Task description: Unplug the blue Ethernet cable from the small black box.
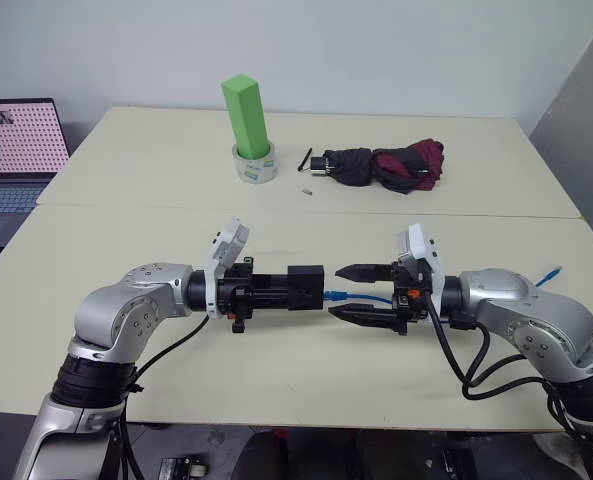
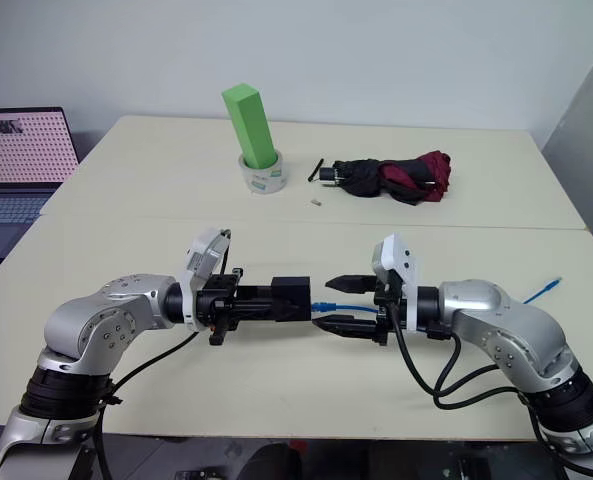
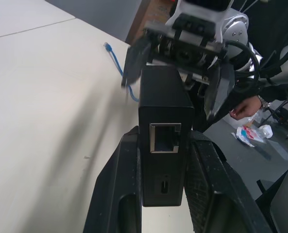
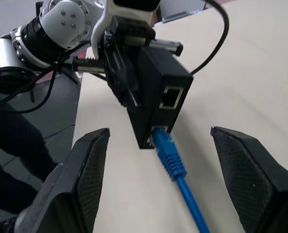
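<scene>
Above the worktop [image 1: 306,370], the left gripper [image 1: 298,288] clenches the small black box [image 1: 305,287]. The blue Ethernet cable [image 4: 175,167] remains plugged into it, between the right gripper's [image 1: 348,292] released fingers. A green block [image 1: 247,113] stands inside a tape roll [image 1: 255,165].

- Right gripper [image 1: 358,292] fingers spread, facing the black box [image 1: 305,287]; blue cable [image 4: 175,170] runs through the gap between them.
- Bare table [image 1: 306,370] beneath both arms.
- Green block [image 1: 247,115], tape roll [image 1: 255,164], umbrella [image 1: 386,166] well behind.

Cream surface [image 1: 176,200] with a tape roll [image 1: 255,163] holding a green block [image 1: 247,112], a folded umbrella [image 1: 386,166] nearby, laptop [image 1: 14,155] off the left edge.
</scene>
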Robot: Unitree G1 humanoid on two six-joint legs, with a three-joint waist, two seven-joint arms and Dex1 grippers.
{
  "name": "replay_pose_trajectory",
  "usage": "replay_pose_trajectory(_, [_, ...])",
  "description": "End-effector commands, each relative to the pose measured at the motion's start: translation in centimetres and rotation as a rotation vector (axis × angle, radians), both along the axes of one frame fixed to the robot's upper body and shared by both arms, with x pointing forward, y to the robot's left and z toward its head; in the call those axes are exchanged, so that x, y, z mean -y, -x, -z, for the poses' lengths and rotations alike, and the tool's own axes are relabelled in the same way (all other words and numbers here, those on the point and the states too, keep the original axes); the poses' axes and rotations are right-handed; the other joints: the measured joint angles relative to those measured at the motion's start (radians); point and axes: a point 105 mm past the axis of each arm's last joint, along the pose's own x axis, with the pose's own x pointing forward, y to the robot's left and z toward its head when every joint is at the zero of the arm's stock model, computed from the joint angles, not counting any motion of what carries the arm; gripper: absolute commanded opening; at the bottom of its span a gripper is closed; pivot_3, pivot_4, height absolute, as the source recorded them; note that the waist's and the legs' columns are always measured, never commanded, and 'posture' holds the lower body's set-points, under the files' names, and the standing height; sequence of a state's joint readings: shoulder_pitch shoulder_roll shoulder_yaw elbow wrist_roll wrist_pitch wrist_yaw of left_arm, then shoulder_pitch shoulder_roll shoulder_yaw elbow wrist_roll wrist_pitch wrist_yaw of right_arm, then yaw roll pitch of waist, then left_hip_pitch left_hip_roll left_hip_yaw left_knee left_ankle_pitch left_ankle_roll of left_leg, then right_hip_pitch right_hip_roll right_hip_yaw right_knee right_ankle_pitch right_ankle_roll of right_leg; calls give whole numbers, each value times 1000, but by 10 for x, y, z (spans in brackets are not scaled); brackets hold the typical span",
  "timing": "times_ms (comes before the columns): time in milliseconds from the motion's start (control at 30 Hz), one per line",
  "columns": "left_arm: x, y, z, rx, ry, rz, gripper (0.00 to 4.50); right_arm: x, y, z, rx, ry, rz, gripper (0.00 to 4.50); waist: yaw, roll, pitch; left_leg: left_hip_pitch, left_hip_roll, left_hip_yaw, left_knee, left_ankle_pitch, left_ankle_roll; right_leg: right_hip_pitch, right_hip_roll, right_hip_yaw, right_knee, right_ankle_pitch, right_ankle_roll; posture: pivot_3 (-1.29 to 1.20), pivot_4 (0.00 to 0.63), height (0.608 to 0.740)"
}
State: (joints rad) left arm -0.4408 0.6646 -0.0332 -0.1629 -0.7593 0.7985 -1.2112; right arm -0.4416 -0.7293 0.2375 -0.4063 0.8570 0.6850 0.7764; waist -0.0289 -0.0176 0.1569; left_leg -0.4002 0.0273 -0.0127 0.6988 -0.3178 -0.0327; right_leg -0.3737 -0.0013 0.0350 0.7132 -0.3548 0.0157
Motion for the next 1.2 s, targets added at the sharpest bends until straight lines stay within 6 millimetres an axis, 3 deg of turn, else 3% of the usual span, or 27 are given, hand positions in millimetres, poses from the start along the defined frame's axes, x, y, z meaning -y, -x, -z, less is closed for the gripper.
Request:
replay_pose_trajectory(33, [0,3,-12,54,21,18,796,1,1,-8,-21,-35,-13,3524,0,0,0,0,0,0,0,0,0,0,0,0,0,0,0,0,150,740])
replay_pose_trajectory(367, [0,4,-12,50,25,18,795,-2,-2,-7,-59,-50,-4,3524,-1,0,0,0,0,0,0,0,0,0,0,0,0,0,0,0,150,740])
replay_pose_trajectory(467, [0,4,-12,49,26,18,795,-3,-2,-6,-55,-44,-8,3062,-1,0,0,0,0,0,0,0,0,0,0,0,0,0,0,0,150,740])
replay_pose_trajectory(867, [4,4,-13,47,44,17,795,-6,-1,0,-31,6,-42,148,-1,0,0,0,0,0,0,0,0,0,0,0,0,0,0,0,150,740])
replay_pose_trajectory(1200, [5,7,-11,47,39,33,795,-6,-1,0,-39,23,-75,3,-1,0,0,0,0,0,0,0,0,0,0,0,0,0,0,0,150,740])
